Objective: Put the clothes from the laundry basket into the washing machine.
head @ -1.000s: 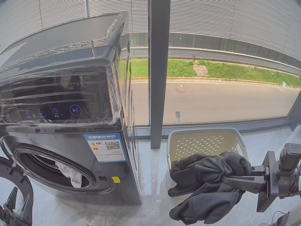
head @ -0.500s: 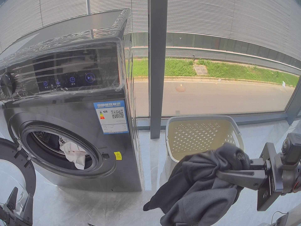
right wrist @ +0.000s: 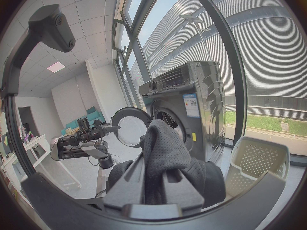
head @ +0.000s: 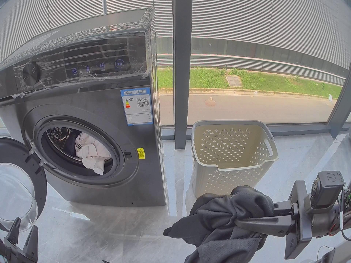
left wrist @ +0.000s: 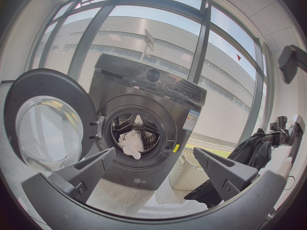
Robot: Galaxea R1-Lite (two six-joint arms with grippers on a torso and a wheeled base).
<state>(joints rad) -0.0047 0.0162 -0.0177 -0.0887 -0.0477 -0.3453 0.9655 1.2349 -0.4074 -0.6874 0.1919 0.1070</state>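
Grey perforated cloth, the dark garment [head: 223, 220], hangs bunched in the air just in front of the laundry basket [head: 219, 179], above the pale floor [head: 109, 231] and to the right of the washing machine [head: 146, 179]. The right fingers [head: 263, 225] are pressed together on its upper fold, and the fabric spills out on both sides of them. The machine's round door [head: 18, 187] stands swung open to the left, and a white cloth [head: 91, 152] lies in the mouth of the drum. A dark window post [head: 182, 63] rises behind the gap between machine and basket. The left fingers [head: 32, 240] are spread wide, low beside the open door and well apart from the garment. The head view's lower edge cuts off the garment's bottom, and the drum behind the white cloth is too dark to make out.
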